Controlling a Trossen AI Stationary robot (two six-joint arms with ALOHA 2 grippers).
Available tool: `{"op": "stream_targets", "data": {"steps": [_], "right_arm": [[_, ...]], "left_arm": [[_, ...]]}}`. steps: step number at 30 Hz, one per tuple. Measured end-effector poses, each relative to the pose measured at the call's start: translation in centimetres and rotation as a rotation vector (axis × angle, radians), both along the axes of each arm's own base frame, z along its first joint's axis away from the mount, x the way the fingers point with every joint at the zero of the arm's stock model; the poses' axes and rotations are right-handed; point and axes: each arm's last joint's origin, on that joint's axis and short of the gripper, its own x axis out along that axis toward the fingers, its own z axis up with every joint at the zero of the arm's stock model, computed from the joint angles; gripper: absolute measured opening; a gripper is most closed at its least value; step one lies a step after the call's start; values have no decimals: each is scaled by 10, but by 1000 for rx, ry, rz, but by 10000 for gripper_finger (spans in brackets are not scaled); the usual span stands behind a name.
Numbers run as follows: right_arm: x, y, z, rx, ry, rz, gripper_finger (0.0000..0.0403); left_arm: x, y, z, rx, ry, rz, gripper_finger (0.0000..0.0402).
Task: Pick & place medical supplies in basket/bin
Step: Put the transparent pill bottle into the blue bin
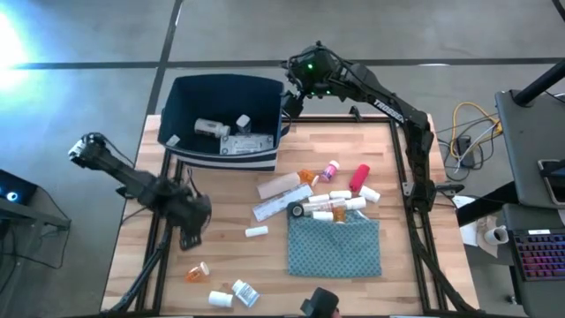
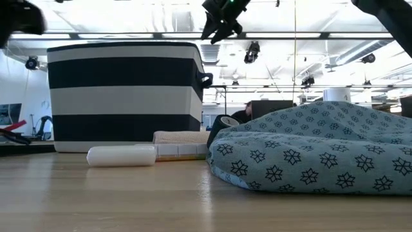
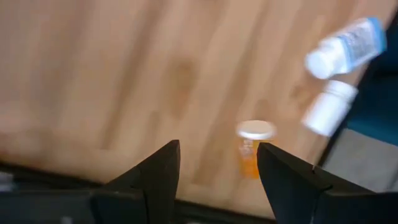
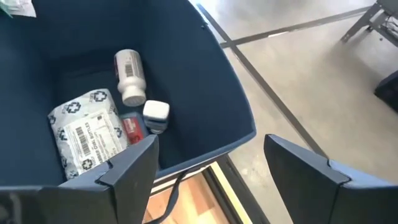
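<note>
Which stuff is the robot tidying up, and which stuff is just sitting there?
For the job: navy bin, orange vial, red tube, white bottle already in the bin.
Just lying about: teal cloth, yellow cables, keyboard.

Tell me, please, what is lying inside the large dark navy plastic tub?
Inside the dark navy plastic tub: a white pill bottle, a white printed packet, a small white-capped item and something red. The near wall hides the rest.

Grey concrete floor [image 1: 88,35], bright ceiling lights [image 2: 322,48], keyboard [image 1: 538,256].
</note>
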Motion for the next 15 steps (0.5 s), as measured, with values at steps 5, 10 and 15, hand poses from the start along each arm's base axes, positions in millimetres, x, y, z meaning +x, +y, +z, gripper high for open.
{"op": "stream_targets", "data": {"steps": [5,10,15], "right_arm": [[0,0,-1,-2,2,4,281],[0,0,-1,-2,2,4,286],[0,0,-1,-2,2,4,287]], "left_arm": [[10,-32,-29,-99,-14,55,193],[12,-57,-61,-154,133,33,193],[11,-82,-79,-183,241,-52,193]]}}
